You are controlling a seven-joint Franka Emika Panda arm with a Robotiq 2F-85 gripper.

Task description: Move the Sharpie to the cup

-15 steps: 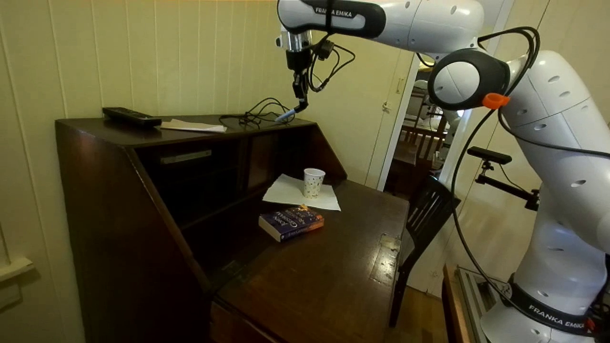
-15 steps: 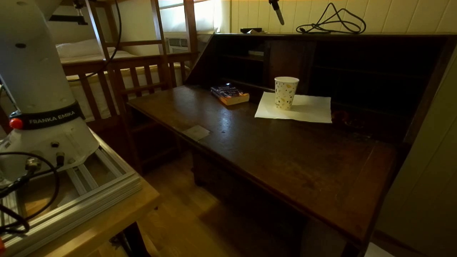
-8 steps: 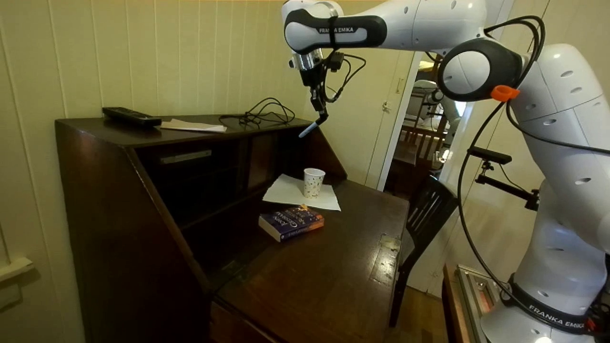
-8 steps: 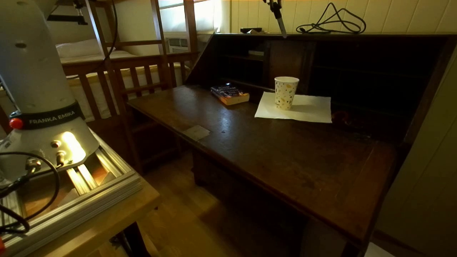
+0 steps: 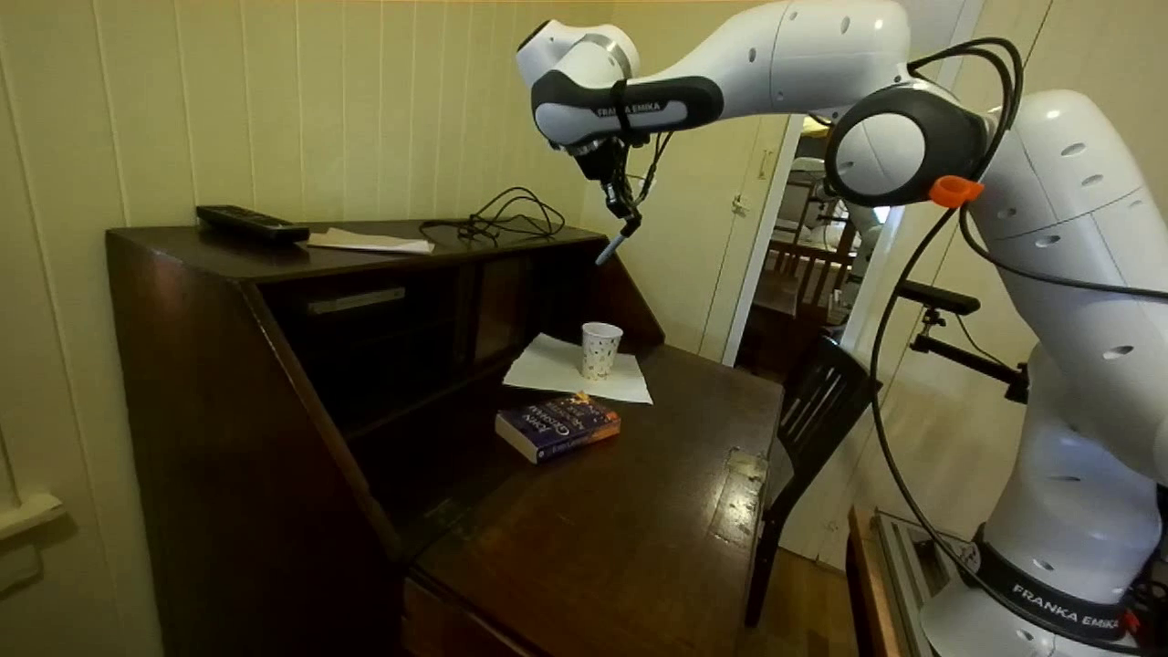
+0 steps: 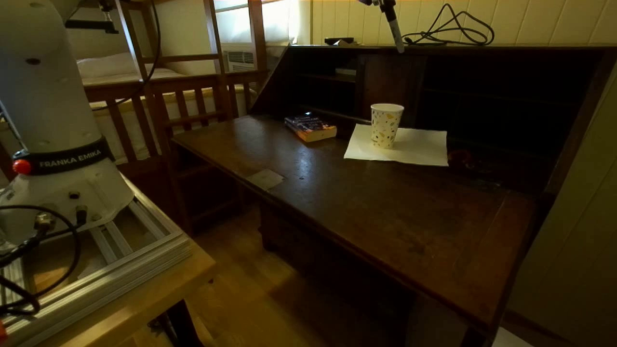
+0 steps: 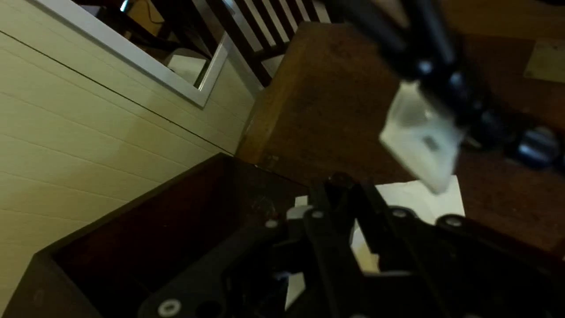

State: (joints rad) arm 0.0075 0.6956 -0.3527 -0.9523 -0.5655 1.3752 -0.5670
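Sharpie (image 5: pixel 612 249) and gripper (image 5: pixel 630 224) have shifted to the right in both exterior views over the last half second; in an exterior view the wrist (image 5: pixel 570 111) has come lower and the Sharpie slants a little more steeply. The speckled white cup (image 6: pixel 385 126), the paper sheet (image 6: pixel 424 145) under it and the paperback (image 5: pixel 558 425) just beside the sheet are where they were.

The Franka arm (image 5: pixel 839 59) rises from its base (image 5: pixel 963 622) at the right of an exterior view, bends at the elbow and reaches across over the secretary desk (image 5: pixel 657 511), its wrist folded so that the gripper points down at a tilt. The jaws are closed around one end of the Sharpie, whose free end slants down in mid-air, above the upright cup in both exterior views and well apart from it. In the wrist view dark gripper parts fill the lower middle, and the Sharpie cannot be made out.

FRANKA EMIKA can be read on the black band (image 5: pixel 1049 602) round the base, and again near the wrist, where a black strap (image 5: pixel 622 105) crosses the first word. The paperback's cover gives JOHN GRISHAM; its smaller lettering cannot be read.
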